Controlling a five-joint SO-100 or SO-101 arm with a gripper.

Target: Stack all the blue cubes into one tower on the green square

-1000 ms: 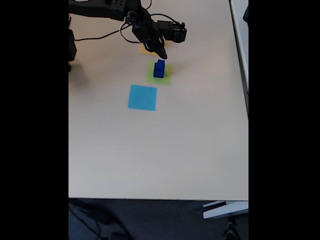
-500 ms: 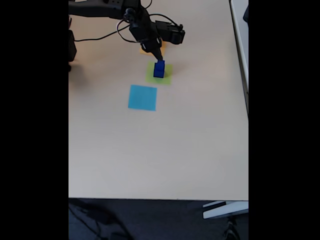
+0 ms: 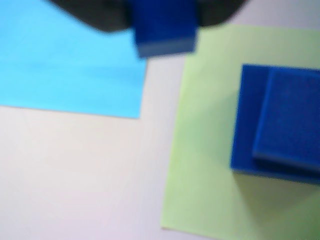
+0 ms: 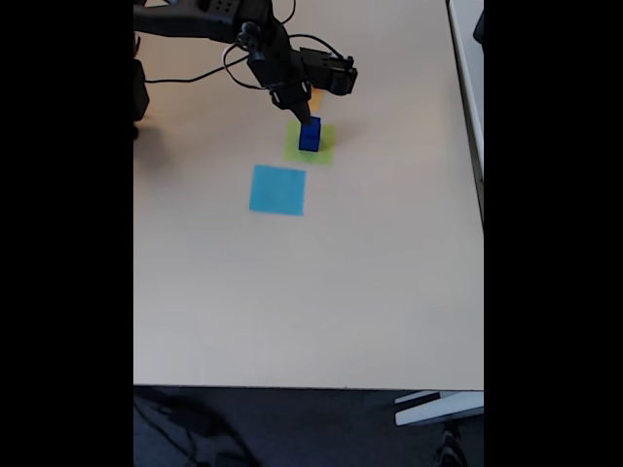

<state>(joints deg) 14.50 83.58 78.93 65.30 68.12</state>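
Pulled a little down and left in the fixed view since a second ago, with the claw (image 4: 302,105) now poised just above the top of the blue stack (image 4: 310,135) rather than off to its upper side. Pinching a small blue cube (image 3: 164,26) between dark fingers (image 3: 95,15) in the wrist view, at the top edge of that picture, blurred and raised clear of the desk (image 3: 75,175). Just below and to the right of the held cube in that view, a big blue cube (image 3: 245,125) resting on the green square (image 3: 200,150), and a slightly smaller blue cube (image 3: 292,115) sitting on top of it, shifted toward the right so a strip of the lower one shows on the left. To the left of the held cube in the wrist view, a light blue square (image 3: 65,65), flat on the desk and apart from the green one by a narrow gap of bare surface. Further below and to the left of the claw in the fixed view, the same light blue square (image 4: 277,189); right beside the claw, partly covered by the arm, a sliver of orange square (image 4: 314,97). Green square (image 4: 323,148) directly under the stack, just beneath the claw.
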